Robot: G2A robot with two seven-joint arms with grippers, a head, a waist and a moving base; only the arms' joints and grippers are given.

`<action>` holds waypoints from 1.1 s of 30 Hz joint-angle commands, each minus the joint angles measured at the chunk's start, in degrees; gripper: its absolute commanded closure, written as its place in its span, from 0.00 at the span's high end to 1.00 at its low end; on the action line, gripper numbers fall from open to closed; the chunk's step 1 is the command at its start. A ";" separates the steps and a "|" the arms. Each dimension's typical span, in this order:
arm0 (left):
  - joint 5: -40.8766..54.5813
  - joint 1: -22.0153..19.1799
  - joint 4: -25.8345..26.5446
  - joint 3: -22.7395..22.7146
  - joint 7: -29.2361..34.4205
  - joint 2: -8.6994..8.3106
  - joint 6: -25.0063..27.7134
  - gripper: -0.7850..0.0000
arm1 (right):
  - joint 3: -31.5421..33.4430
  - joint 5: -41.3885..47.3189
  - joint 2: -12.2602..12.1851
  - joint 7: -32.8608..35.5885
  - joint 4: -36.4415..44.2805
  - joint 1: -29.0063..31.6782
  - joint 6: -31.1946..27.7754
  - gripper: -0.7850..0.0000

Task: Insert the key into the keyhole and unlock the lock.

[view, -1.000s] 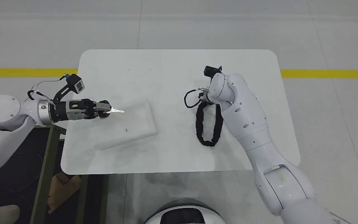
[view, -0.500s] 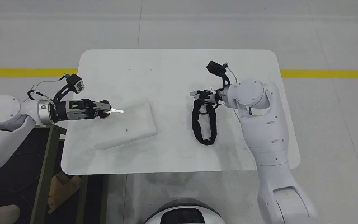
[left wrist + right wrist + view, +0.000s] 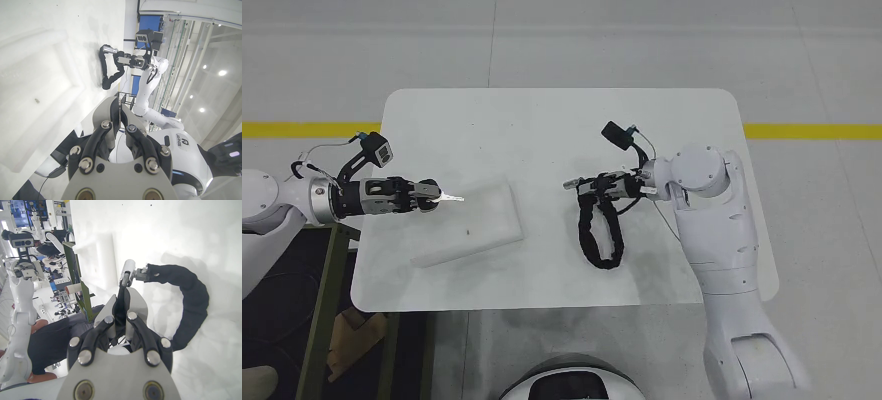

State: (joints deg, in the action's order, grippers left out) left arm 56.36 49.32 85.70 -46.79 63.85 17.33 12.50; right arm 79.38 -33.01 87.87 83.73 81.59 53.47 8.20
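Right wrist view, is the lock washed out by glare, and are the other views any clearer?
Right wrist view: the lock's metal cylinder nearly bleaches into the white table, its black sleeve reads crisp. Left wrist view: the foam block is overexposed, edges faint, straight lines bowed. Top view: even light, key legible.

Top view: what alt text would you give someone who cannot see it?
From above: the left gripper holds a small key over a white table, pointing toward a black cable lock held by the right gripper. A foam tray lies between.
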 commanded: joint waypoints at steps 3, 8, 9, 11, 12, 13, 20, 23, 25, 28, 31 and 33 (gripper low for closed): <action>0.00 0.00 0.00 0.00 0.00 0.00 0.00 0.00 | 1.42 15.96 0.07 -1.41 5.61 7.77 -6.29 0.00; 0.00 0.00 0.00 0.00 0.00 0.00 0.00 0.00 | 3.04 32.73 -0.09 1.47 -0.08 5.38 -10.75 0.00; 0.00 0.00 0.00 0.00 0.00 0.00 0.00 0.00 | 3.06 34.62 -0.18 2.14 -1.71 4.37 -11.46 0.00; 0.00 0.00 0.00 0.00 0.00 0.00 0.00 0.00 | 2.88 39.95 -0.25 4.27 -5.49 2.01 -12.43 0.00; 0.00 0.00 0.00 0.00 0.00 0.00 0.00 0.00 | 2.21 43.28 -0.25 4.27 -7.54 0.88 -12.44 0.00; 0.00 0.00 0.00 0.00 0.00 0.00 0.00 0.00 | 1.13 47.20 -0.28 4.27 -9.29 -0.22 -12.32 0.00; 0.00 0.00 0.00 0.00 0.00 0.00 0.00 0.00 | -3.50 54.24 -2.54 4.27 -17.40 -6.93 -14.75 0.00; 0.00 0.00 0.00 0.00 0.00 0.00 0.00 0.00 | -3.50 54.24 -2.54 4.27 -17.40 -6.93 -14.75 0.00; 0.00 0.00 0.00 0.00 0.00 0.00 0.00 0.00 | -3.50 54.24 -2.54 4.27 -17.40 -6.93 -14.75 0.00; 0.00 0.00 0.00 0.00 0.00 0.00 0.00 0.00 | -3.50 54.24 -2.54 4.27 -17.40 -6.93 -14.75 0.00; 0.00 0.00 0.00 0.00 0.00 0.00 0.00 0.00 | -3.50 51.47 -2.86 2.27 -14.47 -3.54 -16.02 0.00; 0.00 0.00 0.00 0.00 0.00 0.00 0.00 0.00 | -3.15 45.62 -3.56 -0.78 -8.00 0.21 -17.17 0.00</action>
State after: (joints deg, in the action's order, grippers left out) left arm 56.36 49.32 85.70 -46.79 63.85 17.33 12.50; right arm 76.13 17.78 84.60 85.01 68.16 49.85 -8.45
